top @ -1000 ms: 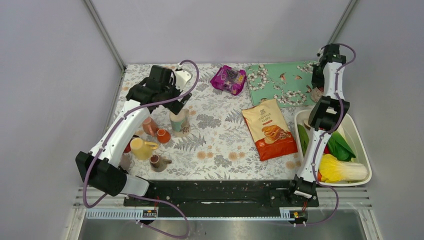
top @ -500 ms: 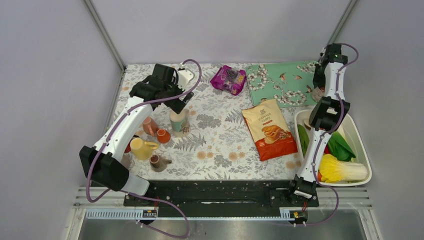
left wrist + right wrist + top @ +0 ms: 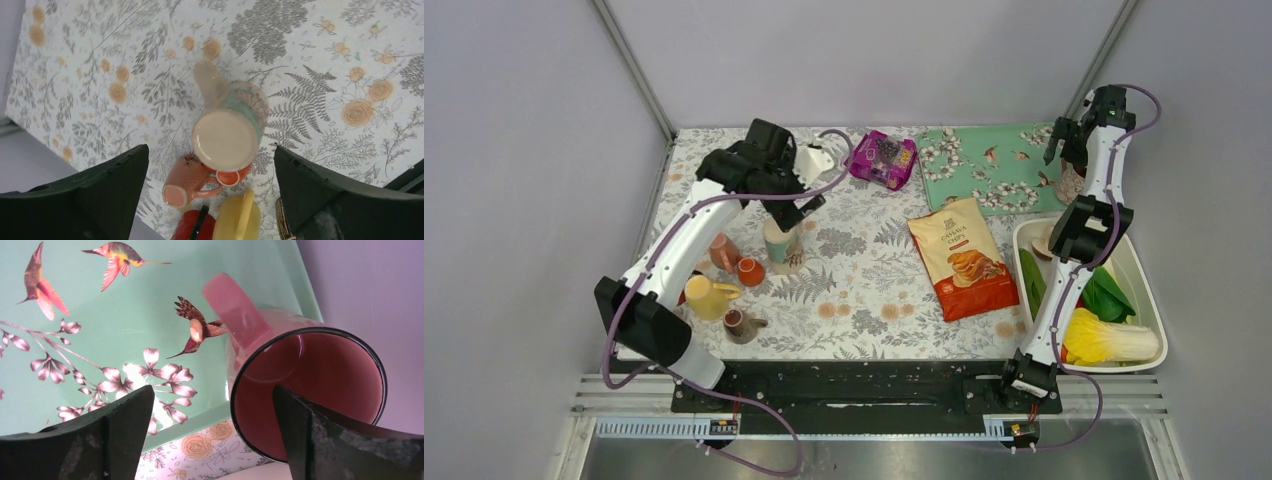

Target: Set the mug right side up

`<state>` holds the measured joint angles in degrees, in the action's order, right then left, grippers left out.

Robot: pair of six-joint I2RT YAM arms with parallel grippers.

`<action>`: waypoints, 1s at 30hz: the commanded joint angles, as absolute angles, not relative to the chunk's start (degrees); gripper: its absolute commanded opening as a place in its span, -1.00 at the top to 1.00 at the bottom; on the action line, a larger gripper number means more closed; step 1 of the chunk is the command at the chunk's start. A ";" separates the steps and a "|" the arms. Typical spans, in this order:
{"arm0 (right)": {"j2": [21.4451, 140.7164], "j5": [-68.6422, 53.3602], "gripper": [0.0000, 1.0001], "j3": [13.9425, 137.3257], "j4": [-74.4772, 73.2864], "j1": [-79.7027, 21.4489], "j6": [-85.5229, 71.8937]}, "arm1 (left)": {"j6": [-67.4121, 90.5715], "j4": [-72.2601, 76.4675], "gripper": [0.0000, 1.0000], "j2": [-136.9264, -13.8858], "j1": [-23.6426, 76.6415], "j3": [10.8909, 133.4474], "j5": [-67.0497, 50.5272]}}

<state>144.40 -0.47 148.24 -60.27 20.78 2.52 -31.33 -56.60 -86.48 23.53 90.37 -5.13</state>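
Top view: left gripper (image 3: pixel 802 208) spread wide, nothing pinched, hanging above tall cream-and-teal floral ceramic mug (image 3: pixel 781 245) standing left of centre on grey floral tablecloth (image 3: pixel 864 290). Right gripper (image 3: pixel 1064 150) at far right, above glossy pink ceramic mug (image 3: pixel 1072 183) at right edge of teal bird-print mat (image 3: pixel 984 165).
Left wrist: floral mug below fingers, flat cream end up; small salmon cup (image 3: pixel 185 187) just beside.
Right wrist: jaws apart, empty. Pink mug upright, mouth up, on mat corner.
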 commanded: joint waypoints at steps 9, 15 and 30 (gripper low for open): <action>124.18 -3.56 -0.99 141.54 -59.93 18.46 0.45 | -45.48 -81.11 -0.98 -106.40 34.57 100.70 -2.17; 112.23 -3.34 -0.99 126.32 -60.29 13.50 3.09 | -19.29 -82.33 -0.98 -121.44 30.78 127.60 1.65; 103.52 -3.69 -0.99 113.86 -57.59 5.78 1.19 | -12.48 -74.77 -0.88 -126.44 22.16 116.84 1.43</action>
